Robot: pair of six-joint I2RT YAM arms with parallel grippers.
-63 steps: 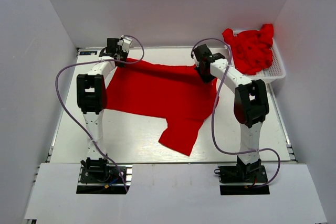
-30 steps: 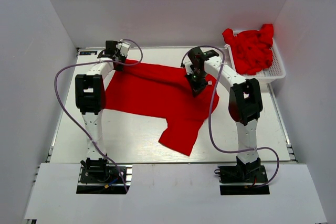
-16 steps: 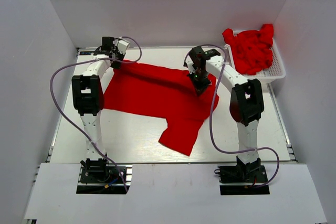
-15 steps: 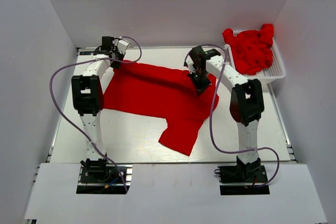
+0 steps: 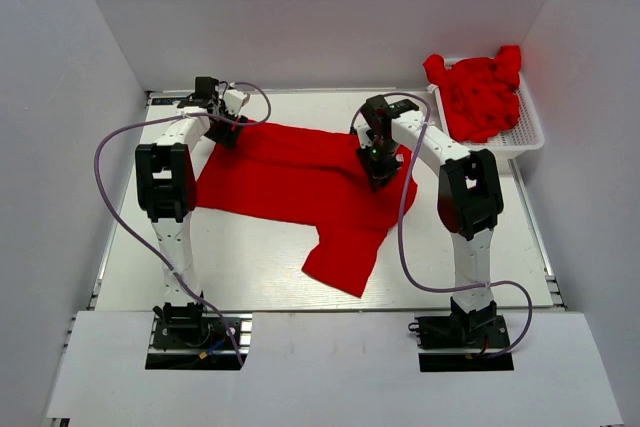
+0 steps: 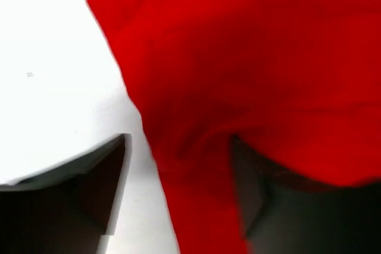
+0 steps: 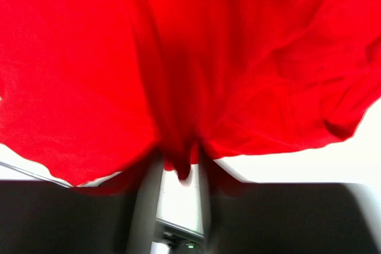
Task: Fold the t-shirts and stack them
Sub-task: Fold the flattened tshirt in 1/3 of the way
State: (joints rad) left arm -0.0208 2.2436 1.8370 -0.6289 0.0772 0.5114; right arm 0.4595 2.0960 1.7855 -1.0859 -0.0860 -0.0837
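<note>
One red t-shirt (image 5: pixel 290 182) lies spread across the table, a sleeve pointing toward the near edge. My left gripper (image 5: pixel 224 133) is at the shirt's far left corner. In the left wrist view its jaws (image 6: pixel 178 188) stand wide apart, with the t-shirt's edge (image 6: pixel 250 57) lying loose between them on the white table. My right gripper (image 5: pixel 377 163) is over the shirt's far right part. In the right wrist view it (image 7: pixel 180 173) is nearly closed, pinching a raised fold of the t-shirt (image 7: pixel 71 57).
A white slotted basket (image 5: pixel 530 137) at the back right holds a heap of more red t-shirts (image 5: pixel 480 92). White walls close in the table on three sides. Both arms' purple cables loop over the table.
My left gripper has opened and let go of the shirt's far left corner, which now lies on the table. The right gripper has shifted and still pinches its fold.
</note>
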